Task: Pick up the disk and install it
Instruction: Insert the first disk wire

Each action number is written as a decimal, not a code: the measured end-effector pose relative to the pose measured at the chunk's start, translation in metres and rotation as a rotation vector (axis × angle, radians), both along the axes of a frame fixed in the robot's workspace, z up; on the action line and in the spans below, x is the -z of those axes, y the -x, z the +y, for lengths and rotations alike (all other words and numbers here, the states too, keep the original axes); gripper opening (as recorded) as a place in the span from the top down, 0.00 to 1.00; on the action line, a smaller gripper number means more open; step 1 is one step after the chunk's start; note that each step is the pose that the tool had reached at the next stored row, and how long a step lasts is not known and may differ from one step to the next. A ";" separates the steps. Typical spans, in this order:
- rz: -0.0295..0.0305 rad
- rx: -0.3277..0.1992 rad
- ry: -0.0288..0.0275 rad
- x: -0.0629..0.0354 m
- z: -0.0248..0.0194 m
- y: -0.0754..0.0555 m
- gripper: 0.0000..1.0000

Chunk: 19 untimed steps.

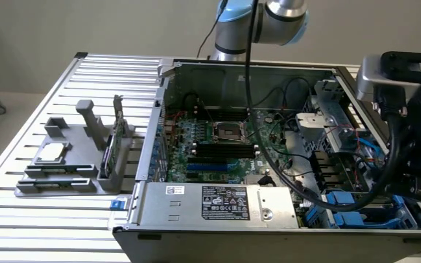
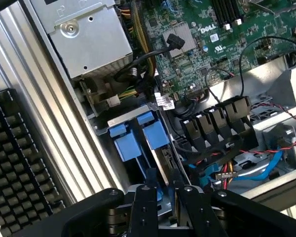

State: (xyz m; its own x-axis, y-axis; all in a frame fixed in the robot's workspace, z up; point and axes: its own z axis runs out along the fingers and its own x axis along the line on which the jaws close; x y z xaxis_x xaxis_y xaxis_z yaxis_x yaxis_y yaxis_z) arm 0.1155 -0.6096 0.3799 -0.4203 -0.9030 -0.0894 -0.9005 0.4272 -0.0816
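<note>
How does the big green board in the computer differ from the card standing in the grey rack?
The board is large and lies flat inside the case; the card is small and stands on edge outside it, in the rack. Both are green circuit boards.

My hand (image 2: pixel 165 193) is matt black; the drive caddies below it have smooth blue plastic rails. The worktop (image 2: pixel 44 98) is ribbed bare aluminium, and the power-supply box (image 2: pixel 89 39) is dull sheet metal.
</note>
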 end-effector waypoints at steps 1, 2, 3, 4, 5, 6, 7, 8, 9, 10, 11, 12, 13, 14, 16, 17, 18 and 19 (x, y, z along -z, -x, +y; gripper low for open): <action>0.0000 0.016 -0.0002 0.0001 0.0000 0.000 0.75; 0.0000 0.032 -0.0003 0.0001 0.0000 0.000 0.75; 0.0000 0.047 -0.0004 0.0001 0.0000 0.000 0.75; 0.0000 0.063 -0.0004 0.0001 0.0000 0.000 0.75; 0.0000 0.079 -0.0003 0.0000 0.0000 0.000 0.75; 0.0000 0.096 -0.0004 0.0000 0.0000 0.000 0.75; 0.0000 0.112 -0.0004 0.0000 0.0000 0.000 0.75; 0.0000 0.128 -0.0004 0.0001 0.0000 0.000 0.75; 0.0000 0.144 -0.0004 0.0001 0.0000 0.000 0.75; 0.0000 0.160 -0.0005 0.0001 0.0000 0.000 0.75; 0.0000 0.176 -0.0004 0.0000 0.0000 0.000 0.75; 0.0000 0.192 -0.0005 0.0000 0.0000 0.000 0.75; 0.0000 0.208 -0.0005 0.0001 0.0000 0.000 0.75; 0.0000 0.224 -0.0005 0.0001 0.0000 0.000 0.75; 0.0000 0.256 -0.0006 0.0001 0.0000 0.000 0.75; 0.0000 0.273 -0.0006 0.0001 0.0000 0.000 0.75; 0.0000 0.290 -0.0006 0.0000 0.0000 0.000 0.75; 0.0000 0.305 -0.0006 0.0000 0.0000 0.000 0.75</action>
